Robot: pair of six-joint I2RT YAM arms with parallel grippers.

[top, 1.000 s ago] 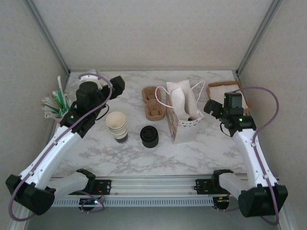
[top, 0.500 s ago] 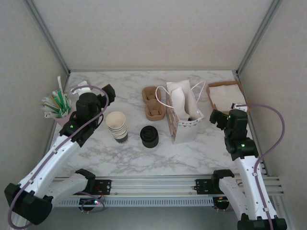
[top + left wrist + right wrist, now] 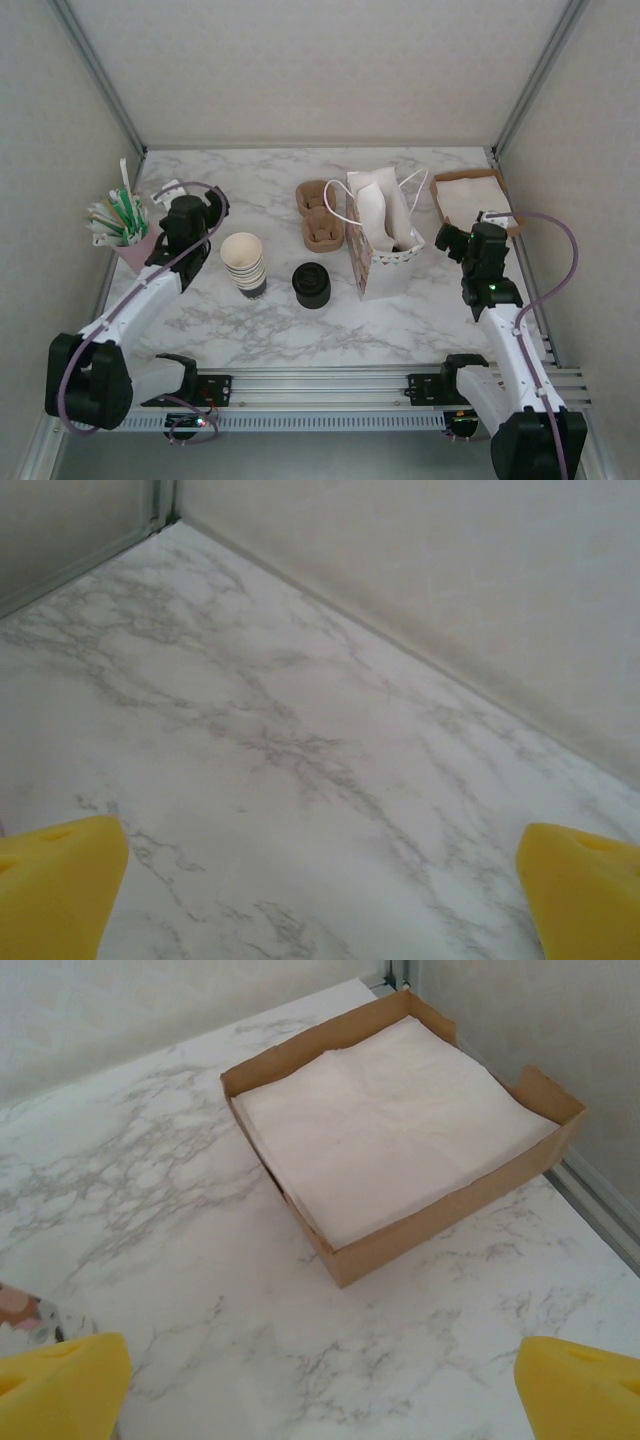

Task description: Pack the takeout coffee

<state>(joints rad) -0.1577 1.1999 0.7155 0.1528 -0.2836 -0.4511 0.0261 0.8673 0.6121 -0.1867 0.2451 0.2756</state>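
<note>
The takeout coffee is hidden from me. A white paper bag (image 3: 378,236) with handles stands upright at mid-table; a dark shape sits low in its open mouth, and I cannot tell what it is. My left gripper (image 3: 194,197) is open over bare marble at the back left, its yellow fingertips (image 3: 58,882) wide apart with nothing between them. To the right of the bag, my right gripper (image 3: 468,230) is open too. Its fingertips (image 3: 60,1385) are spread above the table just in front of the napkin box (image 3: 400,1140).
A cream stack of lidless cups (image 3: 243,262) and a stack of black lids (image 3: 312,285) stand left of the bag. A brown cup carrier (image 3: 320,213) lies behind them. A holder of straws and stirrers (image 3: 120,222) is at the left edge. The napkin box (image 3: 470,196) is at the back right.
Both arms have drawn back toward the near edge and folded lower. The left gripper slid left and nearer, the right gripper nearer. Both have stayed open and nothing on the table has moved.
</note>
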